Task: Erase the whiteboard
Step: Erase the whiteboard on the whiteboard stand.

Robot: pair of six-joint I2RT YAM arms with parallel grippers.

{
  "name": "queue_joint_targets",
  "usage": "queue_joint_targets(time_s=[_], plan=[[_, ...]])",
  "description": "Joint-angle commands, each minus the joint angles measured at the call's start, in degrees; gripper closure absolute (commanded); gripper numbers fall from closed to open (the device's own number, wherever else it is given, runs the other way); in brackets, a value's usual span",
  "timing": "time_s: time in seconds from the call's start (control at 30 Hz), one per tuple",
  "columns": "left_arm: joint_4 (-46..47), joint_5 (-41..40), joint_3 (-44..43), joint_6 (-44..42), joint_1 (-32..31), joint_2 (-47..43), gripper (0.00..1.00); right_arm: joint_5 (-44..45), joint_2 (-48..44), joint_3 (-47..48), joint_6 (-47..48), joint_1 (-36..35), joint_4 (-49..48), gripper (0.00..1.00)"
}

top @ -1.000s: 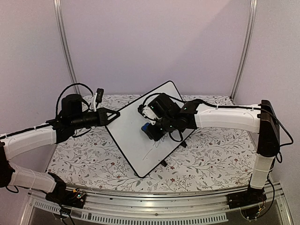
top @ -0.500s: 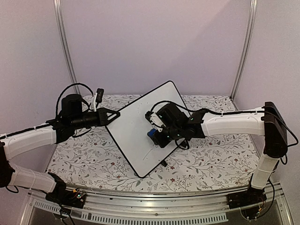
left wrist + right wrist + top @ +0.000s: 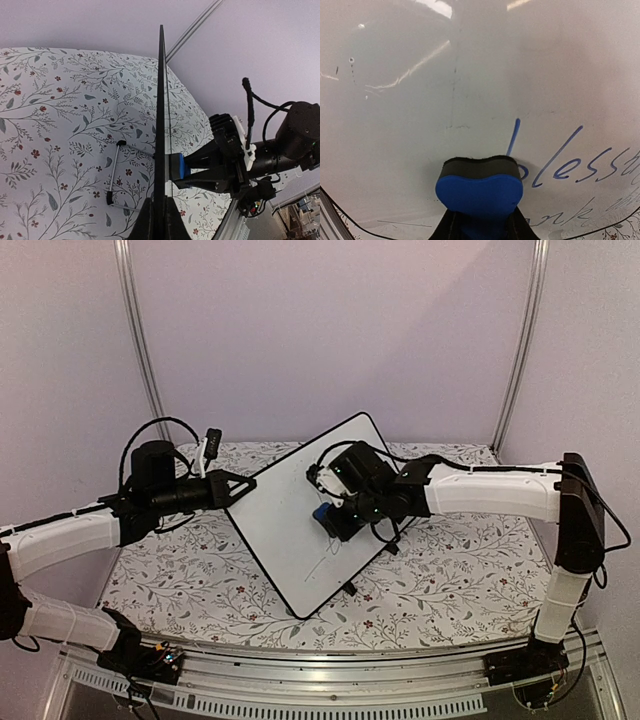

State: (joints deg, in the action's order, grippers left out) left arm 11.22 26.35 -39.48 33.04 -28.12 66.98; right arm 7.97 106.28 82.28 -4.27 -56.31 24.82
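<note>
- Jaws: left gripper (image 3: 238, 502) clamped tight on the left edge of the glossy white, black-framed whiteboard (image 3: 285, 540); right gripper (image 3: 322, 512) narrow, holding a small blue foam eraser block (image 3: 479, 192).
- Board stands propped mid-table, turned corner-on; eraser pressed against its face.
- Blue handwriting (image 3: 570, 160) sits just beside the eraser and runs to the board's rim.
- Floral-print table (image 3: 450, 575); lilac walls (image 3: 300, 330) at the far side.
- Count: one board, one eraser, two arms.

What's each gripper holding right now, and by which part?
The left gripper clamps the whiteboard by its left edge; the right gripper pinches the eraser by its blue back, felt against the board.
</note>
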Motion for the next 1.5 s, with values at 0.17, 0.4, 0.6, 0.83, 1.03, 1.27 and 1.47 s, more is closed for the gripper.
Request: queue_joint_targets(time_s=[0.17, 0.4, 0.6, 0.83, 1.03, 1.27, 1.47], plan=[[2.7, 5.1, -1.6, -3.0, -2.1, -1.8, 1.0, 3.4, 6.7, 9.6, 3.6, 3.3, -0.4, 1.0], [2.7, 5.1, -1.6, -3.0, -2.0, -1.8, 1.0, 2.4, 5.3, 4.7, 2.2, 3.5, -0.6, 1.0], [2.7, 5.2, -1.6, -2.9, -2.0, -1.8, 1.0, 1.5, 2.0, -4.1, -0.2, 3.4, -2.3, 1.0], [2.8, 5.2, -1.6, -2.9, -2.1, -1.6, 1.0, 0.4, -1.5, -10.7, -2.6, 3.4, -4.0, 1.0], [2.9, 5.2, -1.6, -2.8, -2.1, -1.4, 1.0, 0.1, -2.1, -9.7, -2.6, 3.4, -3.8, 1.0], [2.9, 5.2, -1.6, -2.8, -2.1, -1.3, 1.0, 2.1, 1.0, 0.9, 0.1, 3.4, -1.7, 1.0], [2.7, 5.0, -1.6, -2.9, -2.1, -1.4, 1.0, 2.8, 4.1, 7.8, 2.5, 3.4, 0.0, 1.0]])
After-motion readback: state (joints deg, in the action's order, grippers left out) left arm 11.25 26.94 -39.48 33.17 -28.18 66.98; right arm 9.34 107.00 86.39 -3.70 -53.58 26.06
